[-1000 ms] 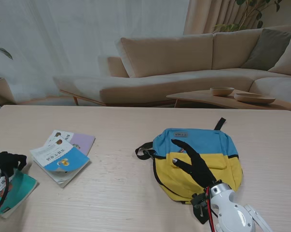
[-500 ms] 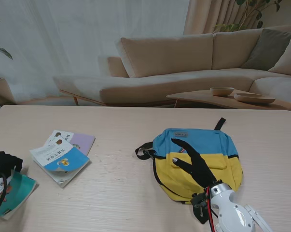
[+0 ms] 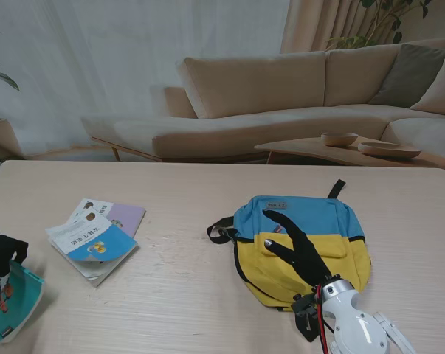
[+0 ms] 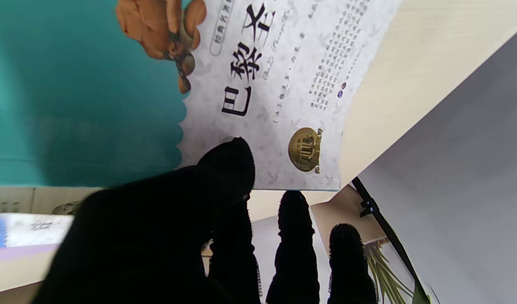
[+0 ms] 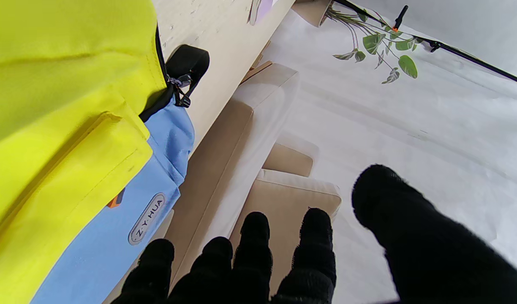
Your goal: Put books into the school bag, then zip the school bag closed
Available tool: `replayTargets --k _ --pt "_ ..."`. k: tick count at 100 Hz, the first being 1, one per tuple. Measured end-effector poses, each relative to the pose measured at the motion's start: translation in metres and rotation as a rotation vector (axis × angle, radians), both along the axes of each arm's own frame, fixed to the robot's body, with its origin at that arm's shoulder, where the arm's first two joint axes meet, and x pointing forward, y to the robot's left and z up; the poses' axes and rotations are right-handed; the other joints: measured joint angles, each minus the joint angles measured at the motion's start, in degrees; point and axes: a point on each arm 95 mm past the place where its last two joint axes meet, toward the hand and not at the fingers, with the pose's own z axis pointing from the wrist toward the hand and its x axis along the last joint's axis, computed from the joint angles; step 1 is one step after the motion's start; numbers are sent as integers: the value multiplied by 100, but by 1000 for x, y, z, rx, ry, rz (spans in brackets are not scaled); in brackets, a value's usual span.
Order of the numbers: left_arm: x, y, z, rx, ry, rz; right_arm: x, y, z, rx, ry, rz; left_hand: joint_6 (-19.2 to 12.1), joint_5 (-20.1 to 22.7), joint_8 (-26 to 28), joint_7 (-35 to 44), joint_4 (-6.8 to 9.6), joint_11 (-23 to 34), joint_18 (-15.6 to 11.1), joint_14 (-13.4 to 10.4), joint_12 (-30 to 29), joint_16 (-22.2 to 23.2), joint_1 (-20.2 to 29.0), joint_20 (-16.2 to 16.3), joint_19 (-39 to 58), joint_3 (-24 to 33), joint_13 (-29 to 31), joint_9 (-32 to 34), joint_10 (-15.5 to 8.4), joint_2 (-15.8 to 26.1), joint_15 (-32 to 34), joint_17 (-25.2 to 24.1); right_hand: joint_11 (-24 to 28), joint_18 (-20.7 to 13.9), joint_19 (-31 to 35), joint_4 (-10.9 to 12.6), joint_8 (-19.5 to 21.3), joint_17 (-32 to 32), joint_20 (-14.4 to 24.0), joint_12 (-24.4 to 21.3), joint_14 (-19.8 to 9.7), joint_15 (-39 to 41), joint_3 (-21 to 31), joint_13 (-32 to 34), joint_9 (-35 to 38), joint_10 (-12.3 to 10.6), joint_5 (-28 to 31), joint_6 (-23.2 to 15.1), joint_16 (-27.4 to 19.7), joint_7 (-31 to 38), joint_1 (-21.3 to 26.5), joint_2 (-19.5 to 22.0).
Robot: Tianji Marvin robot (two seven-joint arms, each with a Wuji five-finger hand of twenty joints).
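The blue and yellow school bag (image 3: pixel 322 217) lies flat on the right of the table, its zip looking closed. My right hand (image 3: pixel 299 249) hovers over its yellow front, open, fingers spread, touching nothing I can see; the right wrist view shows the bag (image 5: pixel 51 105) beside those fingers (image 5: pixel 258 236). At the table's near left edge my left hand (image 3: pixel 1 251) is shut on a teal and white book (image 3: pixel 19 301), which is tilted up. In the left wrist view the thumb (image 4: pixel 229 169) presses on the book's cover (image 4: pixel 262 76). Two more books (image 3: pixel 97 240) lie stacked between hand and bag.
The bag's black straps (image 3: pixel 222 232) stick out to its left and a loop (image 3: pixel 336 189) at its far end. Beyond the table are a beige sofa (image 3: pixel 281 96), a low table with bowls (image 3: pixel 340 139), and a plant.
My left hand has drawn back toward me and leftward, and the teal book has gone from lying flat to tilted up in its grip. The right hand has barely moved.
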Motion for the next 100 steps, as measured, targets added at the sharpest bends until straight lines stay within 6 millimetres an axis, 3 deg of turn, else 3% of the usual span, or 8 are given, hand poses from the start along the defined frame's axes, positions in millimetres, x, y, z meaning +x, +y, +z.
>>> replayTargets --k 26,42,61,83,100 --pt "-24 -14 30 8 -76 -65 -1 0 3 18 -10 -1 -4 168 346 499 -4 454 94 -65 194 0 -447 0 18 1026 5 6 -90 -508 0 0 1 10 7 0 0 0 -2 0 6 0 2 0 0 0 0 0 0 4 0 -5" --pt "-40 -29 52 -7 -132 -108 -5 -5 13 37 -23 -6 -7 239 411 647 2 513 138 -70 218 -19 -526 0 84 1158 8 76 -164 -684 0 0 3 12 13 0 0 0 -3 0 13 0 29 0 0 0 0 0 0 5 0 -11" --pt "-53 -46 76 -46 -198 -147 -7 -4 17 56 -27 -6 -8 240 411 647 177 645 209 -70 288 -56 -645 0 150 1266 12 91 -164 -775 0 0 63 13 76 0 0 -1 -4 1 14 1 61 0 0 0 0 0 0 6 0 -13" --pt "-52 -77 104 -110 -274 -187 -7 -3 19 62 -28 -5 26 301 545 647 257 647 216 -68 344 -58 -655 0 289 1314 13 97 -164 -828 0 0 66 19 142 0 -1 -5 -7 32 15 1 61 0 0 0 0 1 0 59 0 -16" --pt "-35 -108 111 -191 -296 -173 -6 -1 21 59 -37 -9 54 301 551 647 289 652 280 2 359 -59 -655 0 421 1317 13 97 -149 -831 0 0 209 26 325 -15 -1 -9 -22 111 27 73 245 0 0 0 0 82 29 89 120 -91"
